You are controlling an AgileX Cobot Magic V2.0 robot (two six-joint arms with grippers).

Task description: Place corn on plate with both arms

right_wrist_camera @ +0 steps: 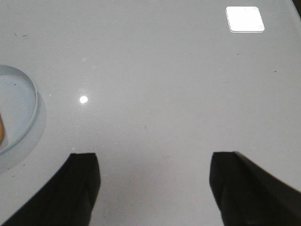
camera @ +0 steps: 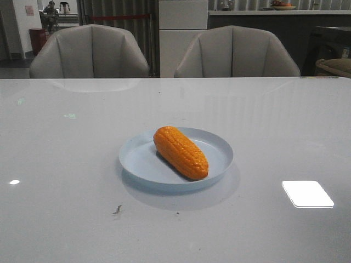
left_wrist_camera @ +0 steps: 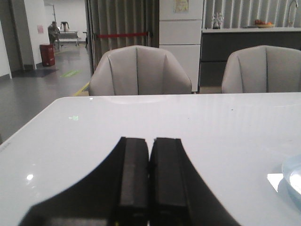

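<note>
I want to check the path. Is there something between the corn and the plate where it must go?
Nothing visible stands between them: the corn already lies on the plate. Neither hand touches it.

The front camera looks forward across the table, the left wrist camera low toward the chairs, the right wrist camera downward; all share the plate.
</note>
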